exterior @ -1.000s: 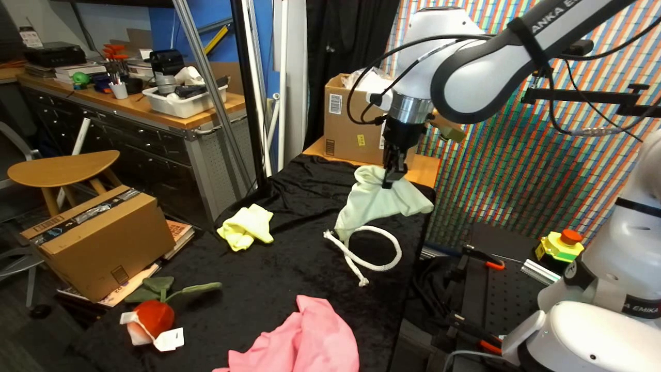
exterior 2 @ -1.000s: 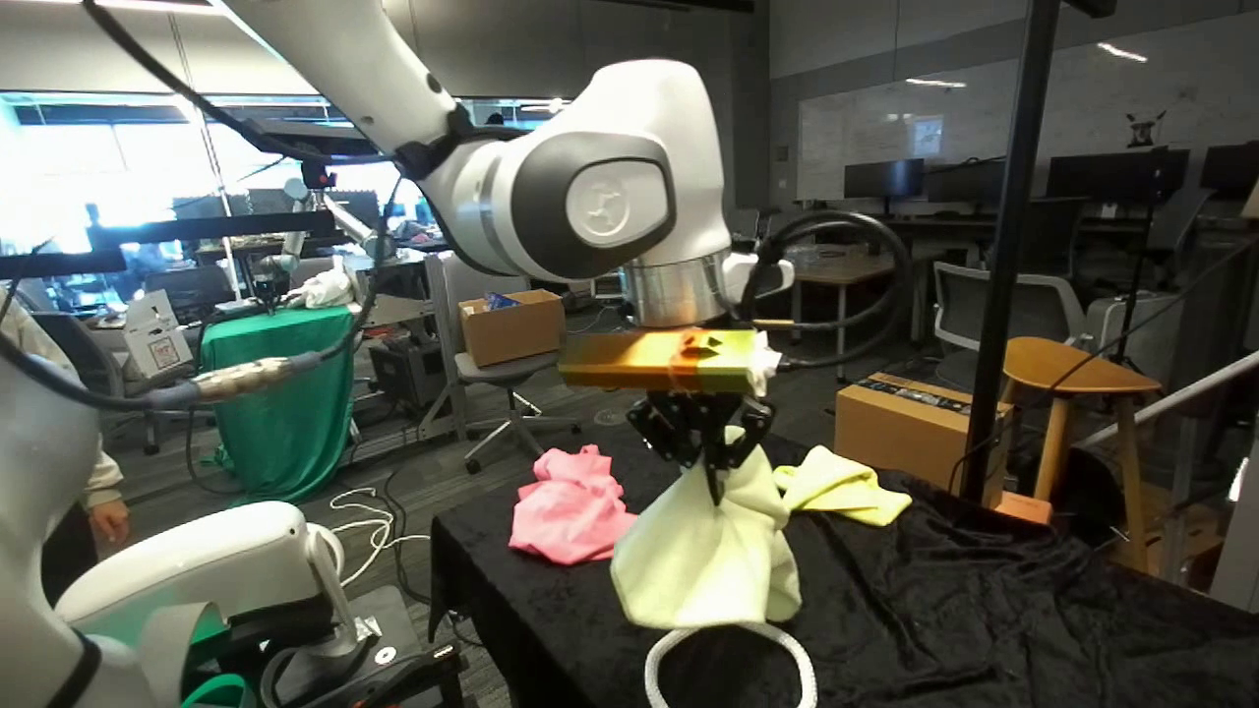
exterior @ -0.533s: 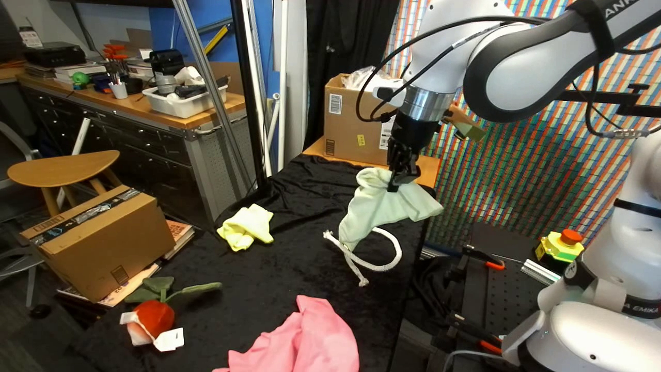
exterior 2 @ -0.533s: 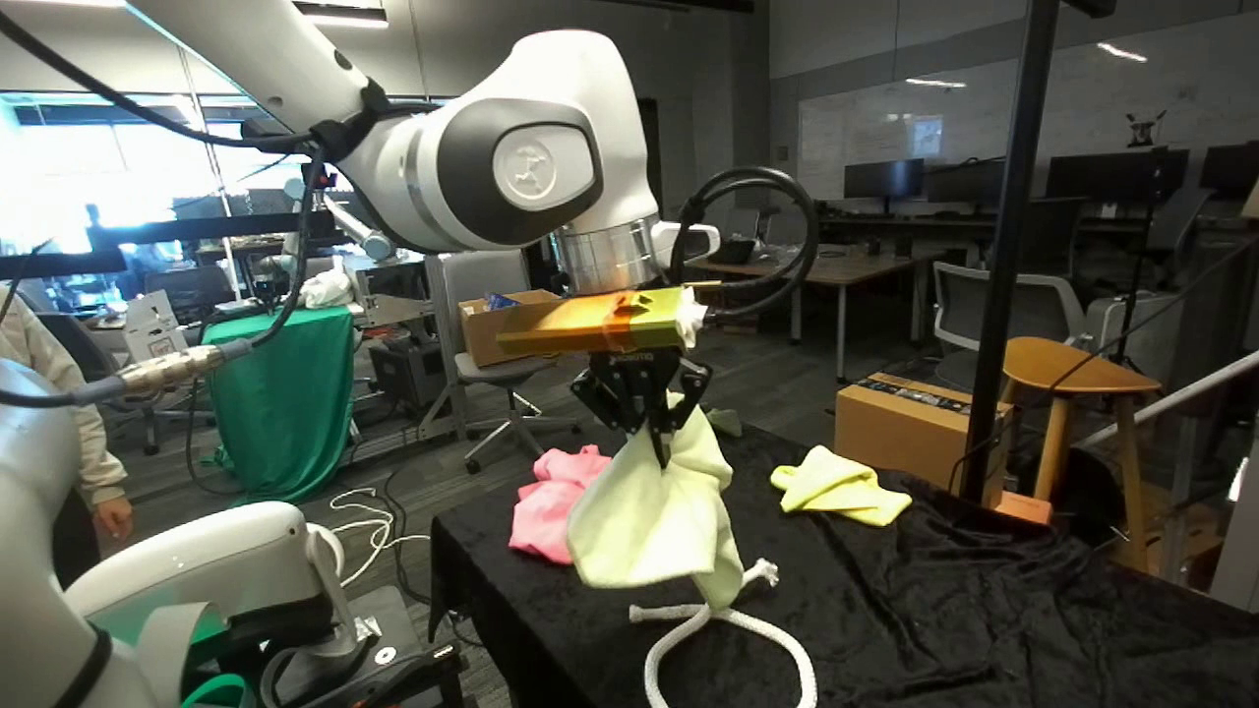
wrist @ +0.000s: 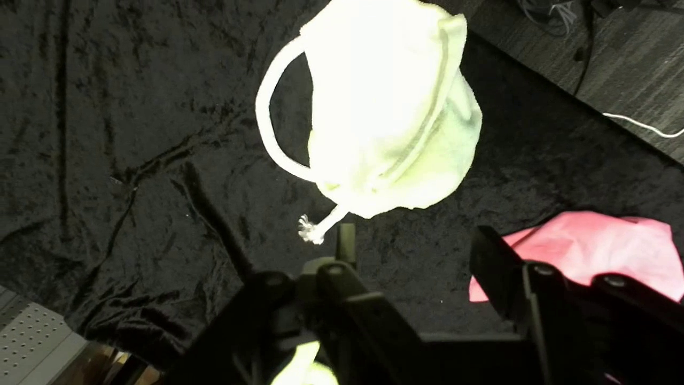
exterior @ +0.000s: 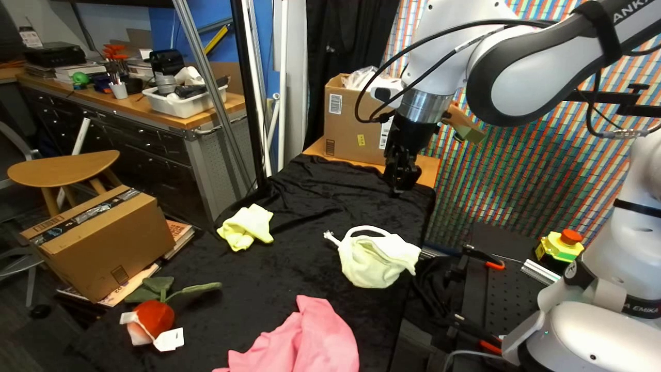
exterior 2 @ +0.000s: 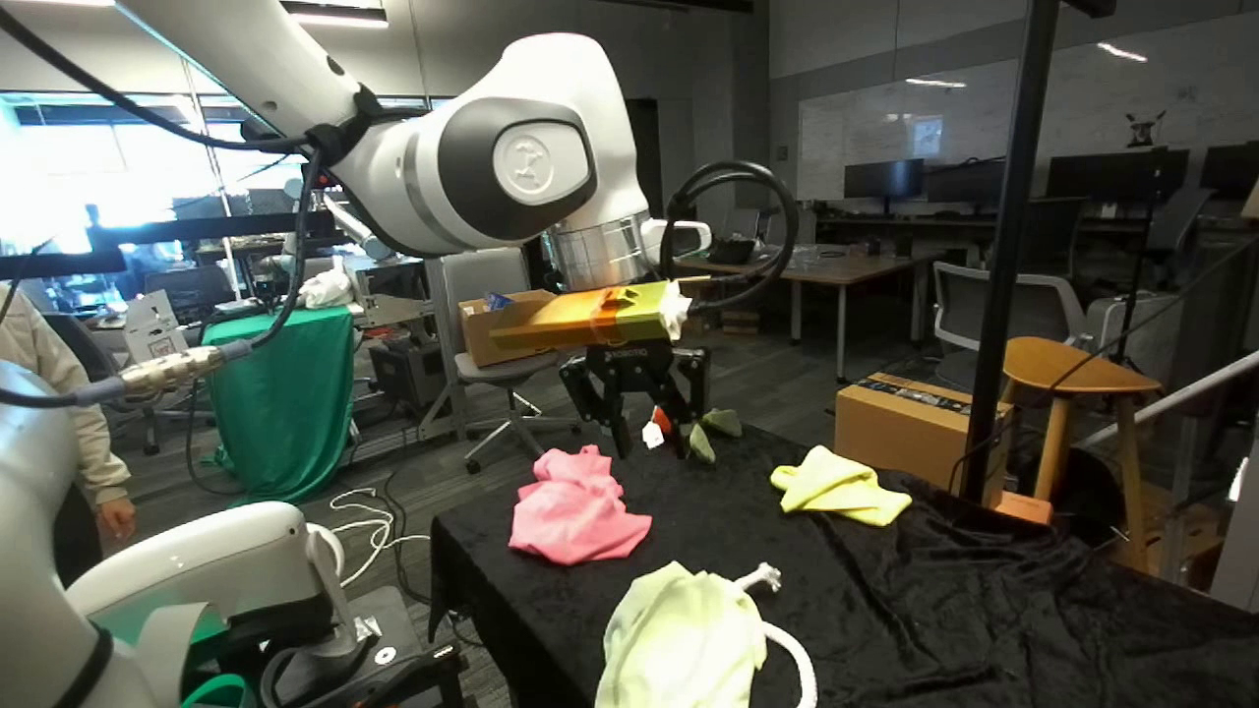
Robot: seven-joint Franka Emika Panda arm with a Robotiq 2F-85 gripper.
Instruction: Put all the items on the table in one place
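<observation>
Gripper [exterior 2: 651, 447] spread abv tbl [exterior 2: 944, 610], pale cloth [wrist: 374, 107] partly on cord [wrist: 263, 107].

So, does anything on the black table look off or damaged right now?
Slightly: in the wrist view, the white cord has a frayed end, strands splayed, poking from under the whitish cloth, which lies bunched over part of the cord's loop. I see no spill.

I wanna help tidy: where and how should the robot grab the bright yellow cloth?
Probably by the middle of the bright yellow cloth, from above: it lies crumpled on the black-draped table, its folds bunched there for the open gripper to pinch.
</observation>
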